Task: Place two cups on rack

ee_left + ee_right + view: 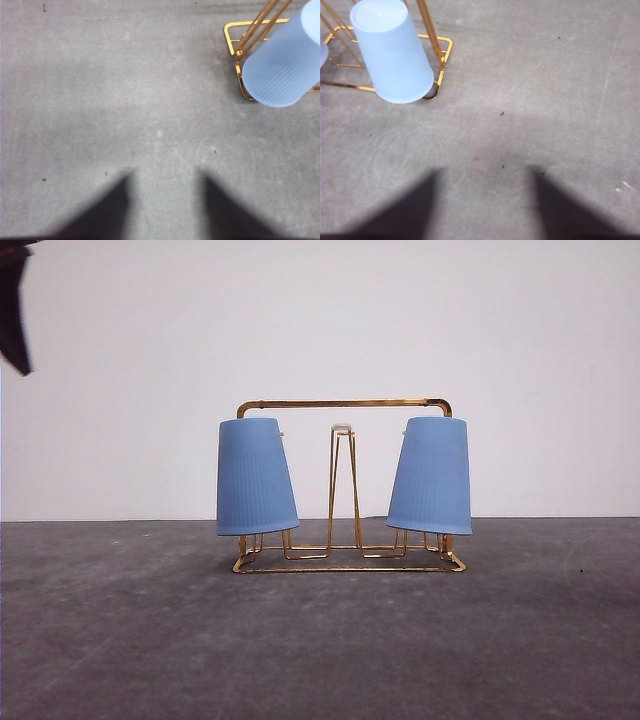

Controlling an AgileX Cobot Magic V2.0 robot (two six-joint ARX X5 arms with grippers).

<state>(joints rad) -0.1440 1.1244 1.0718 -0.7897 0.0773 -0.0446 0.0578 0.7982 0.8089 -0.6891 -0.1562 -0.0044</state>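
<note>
The grey table [120,640] lies under me. On it stands the rack [345,403], with both cups upside down on its pegs: the left cup [255,478] at one end, the right cup [431,477] at the other. My left gripper [165,200] and right gripper [485,200] hang spread apart, holding nothing.

Grey table [120,640], gold wire rack [345,558] standing on it

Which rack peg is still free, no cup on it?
The middle peg of the rack. It stands bare, white tip showing, while the left cup and right cup sit upside down over the outer pegs.
</note>
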